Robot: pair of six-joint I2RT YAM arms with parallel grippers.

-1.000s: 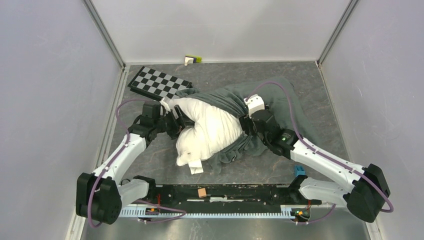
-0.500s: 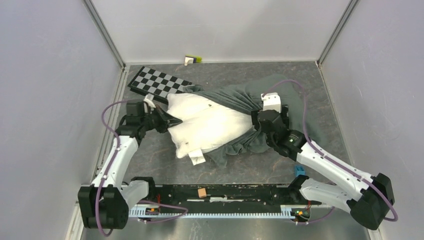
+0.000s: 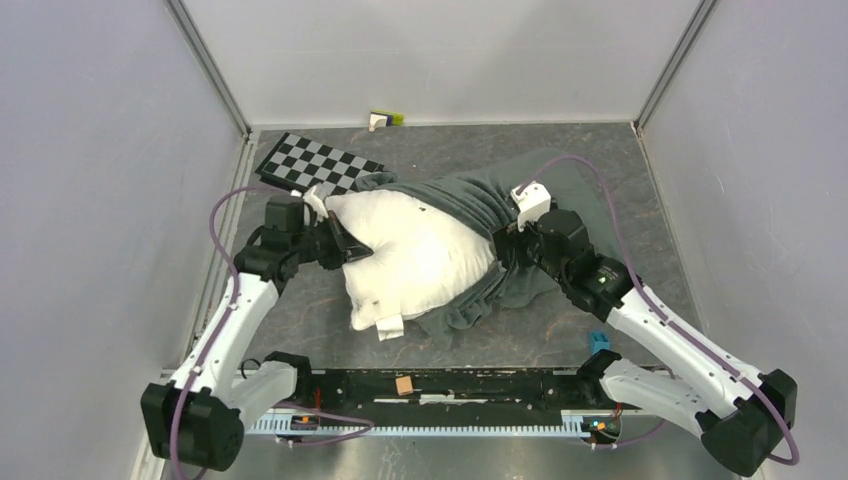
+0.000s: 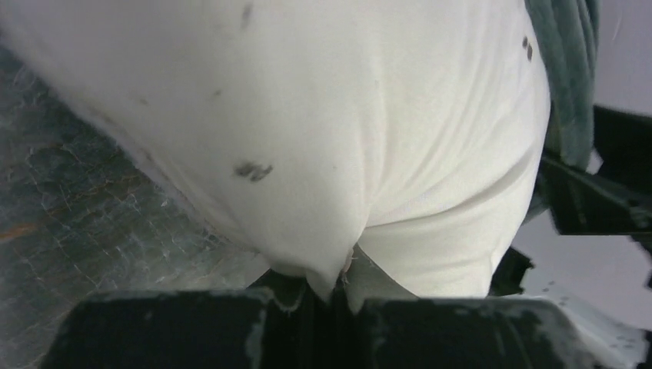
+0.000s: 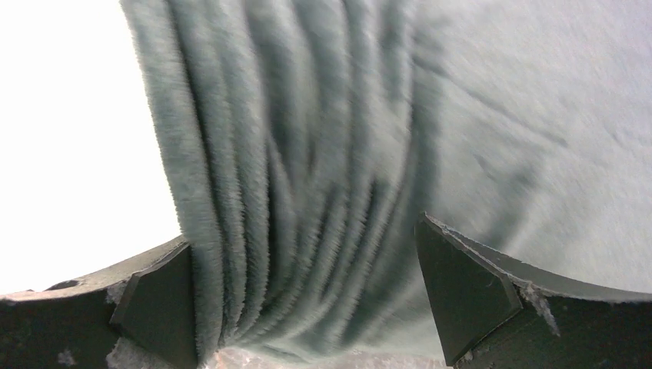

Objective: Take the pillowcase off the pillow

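From above, the grey veined worktop (image 3: 450, 145) lies inside pale plain walls. The left end effector (image 3: 345, 245) meets the pillow (image 3: 420, 255) at the pillow's left edge, about midway along. At the pillow's right end is the right end effector (image 3: 505, 250), buried in the pillowcase (image 3: 470, 200), which shows its dark grey inside and covers only the pillow's right end. A checkerboard (image 3: 315, 165) lies just beyond the left end effector.

At the left wrist, the left end effector (image 4: 332, 304) is pinched together on a tuck of the pillow (image 4: 346, 138). The worktop (image 4: 77, 223) lies to the left and the pillowcase (image 4: 569, 69) far to the right.

At the right wrist, the right end effector (image 5: 307, 307) has its fingers (image 5: 461, 296) apart with the pillowcase (image 5: 323, 177) bunched in folds between them. I cannot tell whether they press it. The pillow (image 5: 61, 138) glares white on the left.
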